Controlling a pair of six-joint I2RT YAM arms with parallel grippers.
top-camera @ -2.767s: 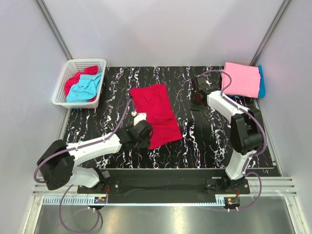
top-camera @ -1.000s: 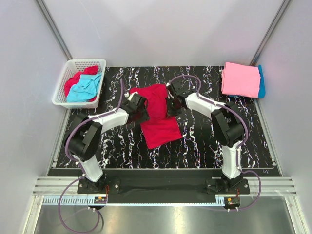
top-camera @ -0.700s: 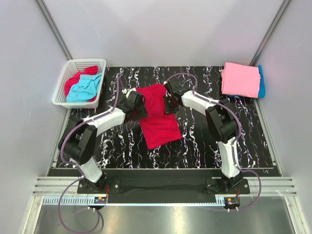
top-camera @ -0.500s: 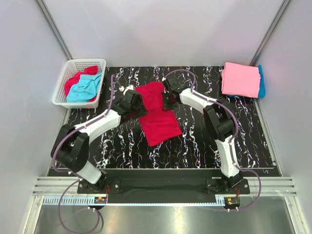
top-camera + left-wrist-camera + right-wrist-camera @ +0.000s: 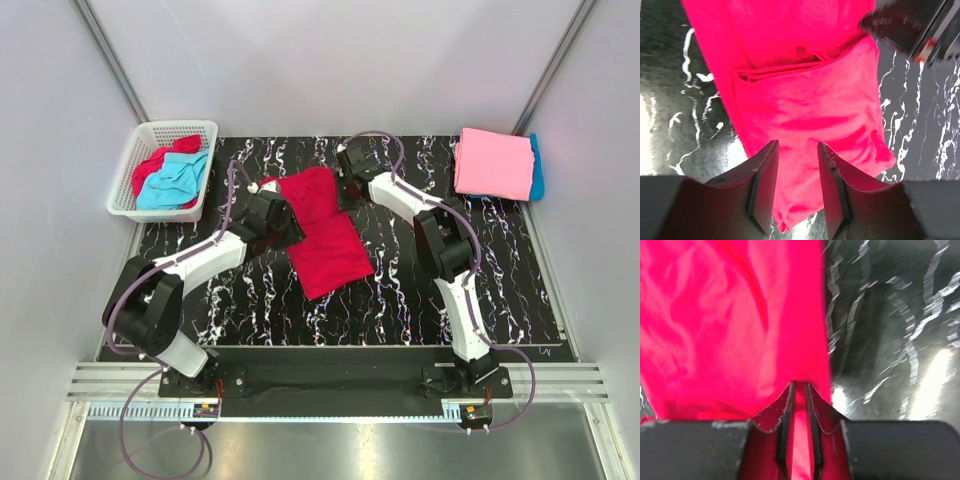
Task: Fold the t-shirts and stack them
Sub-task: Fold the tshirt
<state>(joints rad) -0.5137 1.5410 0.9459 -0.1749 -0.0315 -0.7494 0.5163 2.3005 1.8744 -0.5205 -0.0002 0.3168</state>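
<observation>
crimson t-shirt [image 5: 325, 235]: partly folded, mid surface [image 5: 390, 300] | right hand [image 5: 799, 390]: pinching its far right edge | left hand [image 5: 797, 150]: fingers apart over shirt, cannot tell if grasping | pink t-shirt [image 5: 493, 162]: folded on turquoise t-shirt [image 5: 538, 168], far right corner

The near edge and right middle of the black, white-veined marble tabletop [image 5: 500, 285] lie bare and passable. A crimson red cloth t-shirt [image 5: 325, 235] covers the centre, where the left arm [image 5: 200, 262] and right arm [image 5: 402, 194] converge. A white plastic lattice basket [image 5: 125, 180] (heaped with cloth) blocks the far-left corner, and a folded pink cloth t-shirt [image 5: 493, 162] the far-right.
</observation>
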